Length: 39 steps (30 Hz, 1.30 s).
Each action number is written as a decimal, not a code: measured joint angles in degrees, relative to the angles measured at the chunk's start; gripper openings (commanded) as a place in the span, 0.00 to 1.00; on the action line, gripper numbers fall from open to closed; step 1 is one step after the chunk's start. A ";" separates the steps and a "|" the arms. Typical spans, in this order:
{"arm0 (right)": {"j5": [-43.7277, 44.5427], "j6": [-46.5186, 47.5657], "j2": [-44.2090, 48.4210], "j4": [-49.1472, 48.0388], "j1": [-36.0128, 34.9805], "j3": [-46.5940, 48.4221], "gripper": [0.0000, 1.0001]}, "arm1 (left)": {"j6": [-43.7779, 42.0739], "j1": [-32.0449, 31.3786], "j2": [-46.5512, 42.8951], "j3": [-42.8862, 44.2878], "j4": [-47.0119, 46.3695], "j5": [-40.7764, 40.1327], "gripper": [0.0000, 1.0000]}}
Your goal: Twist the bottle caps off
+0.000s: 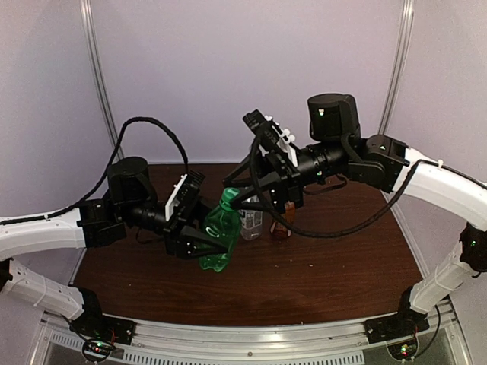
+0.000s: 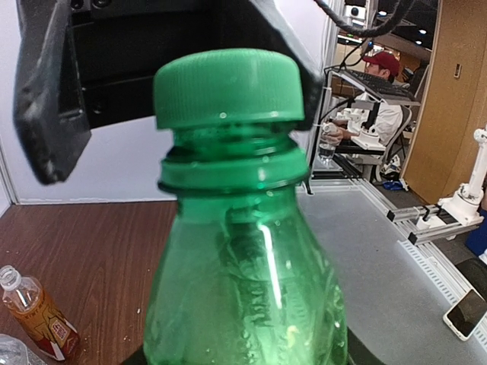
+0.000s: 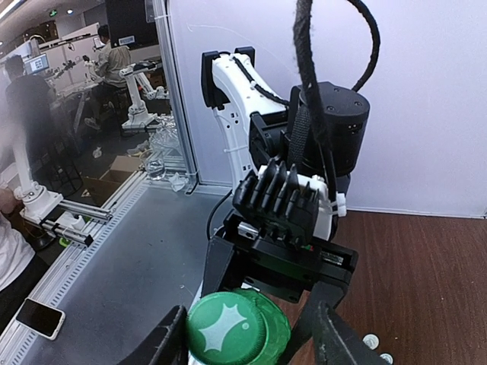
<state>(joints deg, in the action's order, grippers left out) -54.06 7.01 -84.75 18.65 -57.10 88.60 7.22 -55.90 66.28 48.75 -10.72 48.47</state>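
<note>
Though top cam blurs it, R gripper [image 3: 249, 312] gapes round green cap [image 3: 236, 328]; L gripper [image 1: 209, 247] clamps bottle [image 1: 223, 220].

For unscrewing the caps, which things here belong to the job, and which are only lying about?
Job: green bottle, green cap, amber bottle, clear bottle, left tool holding the green bottle, right tool open around the green cap.

Lying about: phone on the edge of the grey bench, person in a red cap, both beyond the table.
</note>
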 measured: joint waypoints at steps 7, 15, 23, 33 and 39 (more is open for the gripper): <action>1.99 -1.55 0.96 -0.33 0.26 -1.70 0.78 | -0.55 -0.04 -0.09 0.02 -0.04 -3.61 0.07; 10.58 -10.60 4.94 -4.02 0.28 -3.06 0.82 | -1.05 -0.04 -0.15 0.42 0.42 -12.94 0.07; 28.06 -21.18 6.16 -5.55 -0.11 -3.04 0.83 | -1.14 -0.04 -0.15 0.46 0.59 -18.47 0.10; 35.91 -25.27 3.15 -4.17 -1.90 -2.60 0.83 | -1.11 -0.02 -0.15 0.61 0.61 -23.54 0.10; 36.17 -25.44 2.01 -3.50 -2.67 -1.77 0.81 | -1.11 -0.04 -0.15 0.63 1.40 -25.59 0.10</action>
<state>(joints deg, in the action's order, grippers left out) -17.89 -18.44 -82.74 15.16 -59.77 86.83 6.11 -55.94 66.13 49.39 -9.32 22.87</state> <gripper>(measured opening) 0.823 0.554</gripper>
